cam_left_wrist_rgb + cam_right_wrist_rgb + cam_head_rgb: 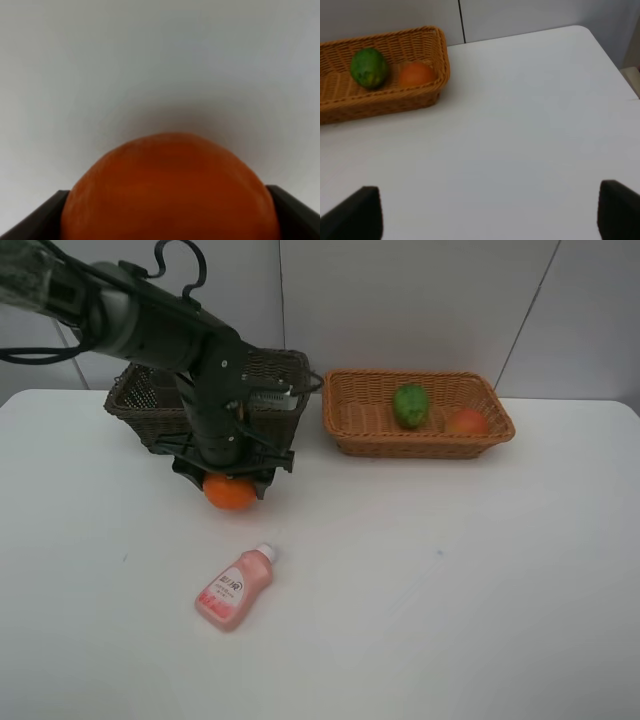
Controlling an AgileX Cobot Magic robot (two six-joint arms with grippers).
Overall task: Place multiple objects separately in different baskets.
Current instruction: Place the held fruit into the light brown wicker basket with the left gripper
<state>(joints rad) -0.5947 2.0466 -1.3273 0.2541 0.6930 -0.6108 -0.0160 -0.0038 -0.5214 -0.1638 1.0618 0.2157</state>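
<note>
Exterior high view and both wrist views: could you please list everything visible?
white table: one, white, under everything
dark brown woven wicker basket: one, dark brown, rear left
light orange-tan woven wicker basket: one, tan, rear right
round green fruit: one, green, in the tan basket
round red-orange fruit: one, red-orange, beside it in that basket
round orange fruit: one, orange, before the dark basket
pink white-capped plastic bottle: one, pink, lying on the table
left tool: one, black, straddling the orange; grip unclear
right tool: one, black, open, empty
</note>
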